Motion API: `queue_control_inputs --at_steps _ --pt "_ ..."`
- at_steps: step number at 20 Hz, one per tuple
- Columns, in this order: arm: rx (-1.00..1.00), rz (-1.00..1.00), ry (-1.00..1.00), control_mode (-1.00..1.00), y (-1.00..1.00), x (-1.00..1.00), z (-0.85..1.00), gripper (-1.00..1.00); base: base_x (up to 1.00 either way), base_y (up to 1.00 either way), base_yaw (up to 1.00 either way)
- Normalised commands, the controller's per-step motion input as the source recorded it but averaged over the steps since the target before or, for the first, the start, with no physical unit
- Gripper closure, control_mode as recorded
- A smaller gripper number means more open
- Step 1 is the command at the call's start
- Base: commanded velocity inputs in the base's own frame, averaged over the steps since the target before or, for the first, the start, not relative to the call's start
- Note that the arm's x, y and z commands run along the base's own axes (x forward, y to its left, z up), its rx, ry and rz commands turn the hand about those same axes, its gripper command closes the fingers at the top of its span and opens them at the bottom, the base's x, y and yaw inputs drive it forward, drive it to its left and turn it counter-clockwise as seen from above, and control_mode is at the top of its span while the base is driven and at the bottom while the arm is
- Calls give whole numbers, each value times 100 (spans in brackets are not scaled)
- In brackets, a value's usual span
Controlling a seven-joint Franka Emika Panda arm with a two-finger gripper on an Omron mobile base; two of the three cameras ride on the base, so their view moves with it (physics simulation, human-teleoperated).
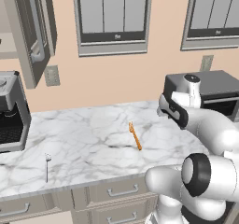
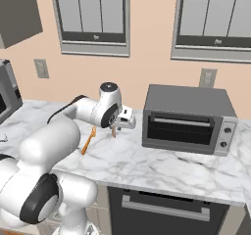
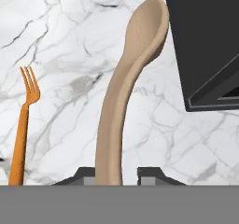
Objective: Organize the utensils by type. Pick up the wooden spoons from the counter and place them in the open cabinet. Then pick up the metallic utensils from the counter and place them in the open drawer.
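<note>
Early in the job: the tool point(image 3: 115, 174) is clamped on a wooden spoon point(image 3: 126, 92); orange fork point(image 1: 135, 135) and silver utensil point(image 1: 47, 164) lie on the bench point(image 1: 93, 139), unsorted.

From the left base view you look forward and down from behind the arm's left side over the counter point(image 1: 88, 139), toward the peach wall and its windows. The right base view gives you the same worktop from behind the arm's right, angled toward the toaster oven point(image 2: 188, 119). Both share the marble surface and the orange fork point(image 1: 135, 136) lying on it. The hand view puts you very close above the marble, looking along a wooden spoon point(image 3: 128, 87), with the fork beside it.
</note>
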Motion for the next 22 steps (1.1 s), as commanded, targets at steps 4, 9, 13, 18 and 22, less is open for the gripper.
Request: queue_control_inputs --at_steps 4,9,13,18,22 --pt "0 0 0 -100 0 -36 100 100 0 0 0" --pt "-1 0 1 -100 14 -24 100 100 0 0 0" --pt "-4 0 0 -100 29 -21 100 100 0 0 0" --pt "-2 0 0 -100 23 -30 100 100 0 0 0" --pt "-2 0 0 -100 28 -29 84 100 0 0 0"
